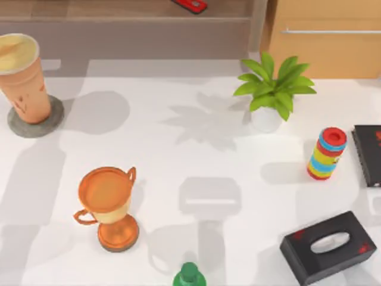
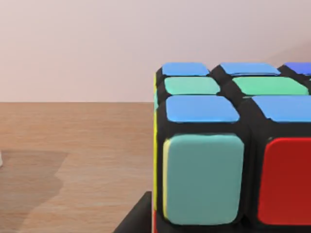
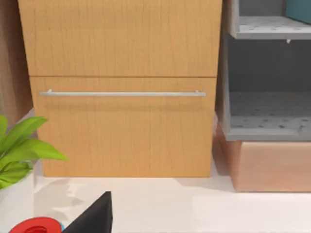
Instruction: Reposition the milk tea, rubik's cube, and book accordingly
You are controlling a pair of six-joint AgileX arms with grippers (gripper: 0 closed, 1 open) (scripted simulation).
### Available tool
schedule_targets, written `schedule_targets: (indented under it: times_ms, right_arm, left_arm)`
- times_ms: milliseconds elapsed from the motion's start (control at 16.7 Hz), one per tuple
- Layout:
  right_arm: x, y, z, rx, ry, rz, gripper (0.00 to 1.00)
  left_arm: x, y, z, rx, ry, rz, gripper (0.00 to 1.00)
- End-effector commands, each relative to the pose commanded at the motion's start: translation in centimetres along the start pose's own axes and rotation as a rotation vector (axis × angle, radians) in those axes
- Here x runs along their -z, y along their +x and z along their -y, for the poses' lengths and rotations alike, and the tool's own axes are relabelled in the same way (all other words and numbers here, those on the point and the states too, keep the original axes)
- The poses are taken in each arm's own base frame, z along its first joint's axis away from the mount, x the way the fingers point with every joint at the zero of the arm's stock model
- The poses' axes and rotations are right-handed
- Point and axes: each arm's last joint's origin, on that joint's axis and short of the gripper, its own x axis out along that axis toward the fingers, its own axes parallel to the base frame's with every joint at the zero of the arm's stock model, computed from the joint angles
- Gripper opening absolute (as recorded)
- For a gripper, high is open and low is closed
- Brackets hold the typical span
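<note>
Tall orange milk tea [image 1: 22, 77] with creamy top on a grey coaster [image 1: 36, 119] far left, rubik's cube [image 2: 228, 155] on wood showing blue, teal, red squares, cannot tell about either arm's fingers

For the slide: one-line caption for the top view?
Milk tea on a coaster, with trophy, plant and tissue box.

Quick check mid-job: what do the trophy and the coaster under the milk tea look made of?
The trophy looks like polished copper-toned metal: orange with a soft sheen. The coaster under the milk tea looks like stone or concrete: matte, speckled grey. Both are guesses from appearance.
</note>
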Motion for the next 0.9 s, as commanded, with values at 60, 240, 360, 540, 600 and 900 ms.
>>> schedule_targets:
  times_ms: [60, 240, 360, 540, 600, 900]
  right_arm:
    - [0.00, 0.00, 0.00, 0.000, 0.000, 0.000, 1.00]
    - [0.00, 0.00, 0.00, 0.000, 0.000, 0.000, 1.00]
    - [0.00, 0.00, 0.00, 0.000, 0.000, 0.000, 1.00]
    - [0.00, 0.00, 0.00, 0.000, 0.000, 0.000, 1.00]
    - [0.00, 0.00, 0.00, 0.000, 0.000, 0.000, 1.00]
    - [0.00, 0.00, 0.00, 0.000, 0.000, 0.000, 1.00]
  left_arm:
    - [0.00, 0.00, 0.00, 0.000, 0.000, 0.000, 0.83]
    - [0.00, 0.00, 0.00, 0.000, 0.000, 0.000, 1.00]
    - [0.00, 0.00, 0.00, 0.000, 0.000, 0.000, 1.00]
    - [0.00, 0.00, 0.00, 0.000, 0.000, 0.000, 1.00]
    - [0.00, 0.00, 0.00, 0.000, 0.000, 0.000, 1.00]
    - [-0.34, -0.95, 0.10, 0.002, -0.001, 0.009, 1.00]
